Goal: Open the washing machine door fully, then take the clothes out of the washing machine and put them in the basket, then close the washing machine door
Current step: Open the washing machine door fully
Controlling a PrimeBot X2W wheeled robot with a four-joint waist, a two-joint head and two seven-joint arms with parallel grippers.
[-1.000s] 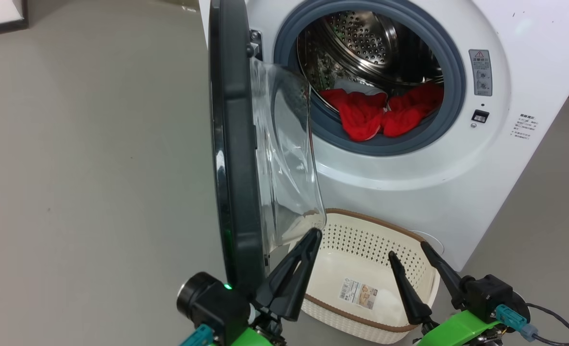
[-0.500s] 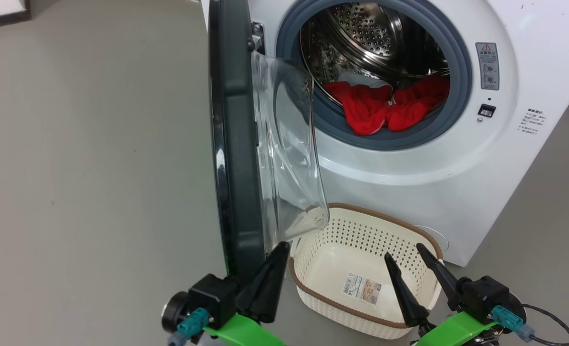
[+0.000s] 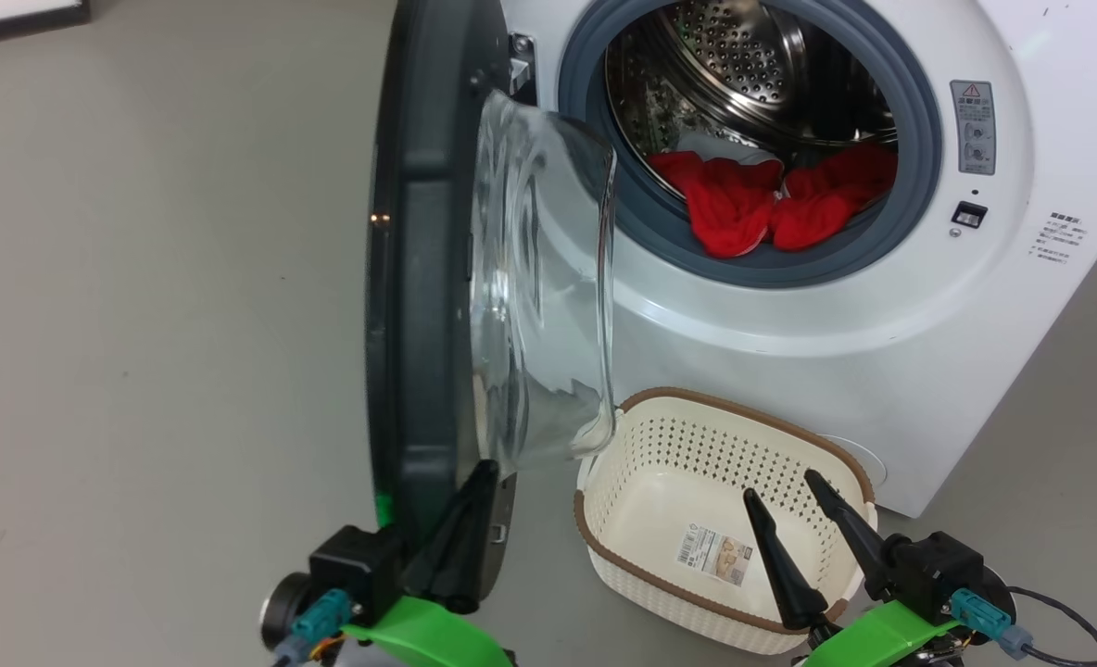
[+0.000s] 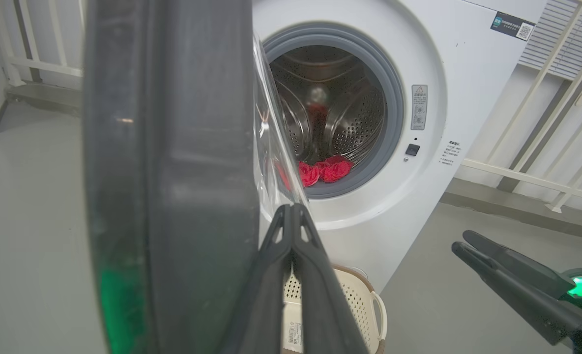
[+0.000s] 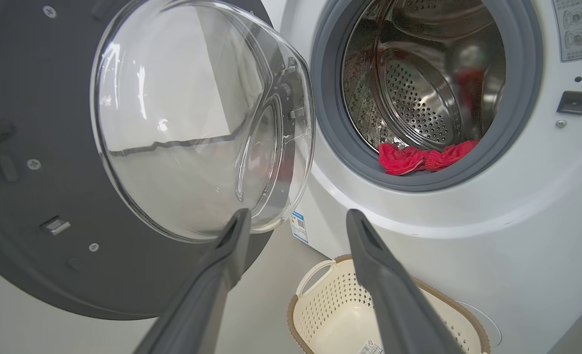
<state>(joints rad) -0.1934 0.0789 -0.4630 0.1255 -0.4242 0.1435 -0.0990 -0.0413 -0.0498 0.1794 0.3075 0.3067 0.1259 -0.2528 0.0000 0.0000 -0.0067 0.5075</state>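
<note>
Head view: door (image 3: 423,278) open, clothes (image 3: 743,208) inside.
Left hand (image 3: 484,471) closed, seemingly touching door; right hand (image 3: 781,485) wide.

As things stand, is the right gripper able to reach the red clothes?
Probably yes. The right gripper is open, the clothes lie at the front of the drum ahead of it, and the door stands aside, leaving the way free.

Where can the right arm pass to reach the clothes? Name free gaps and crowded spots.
Free: the drum mouth above the clothes, within the grey rubber ring; the basket, bare except its label. Crowded: left of the opening, where the washing machine door juts with the left gripper at its lower edge.
</note>
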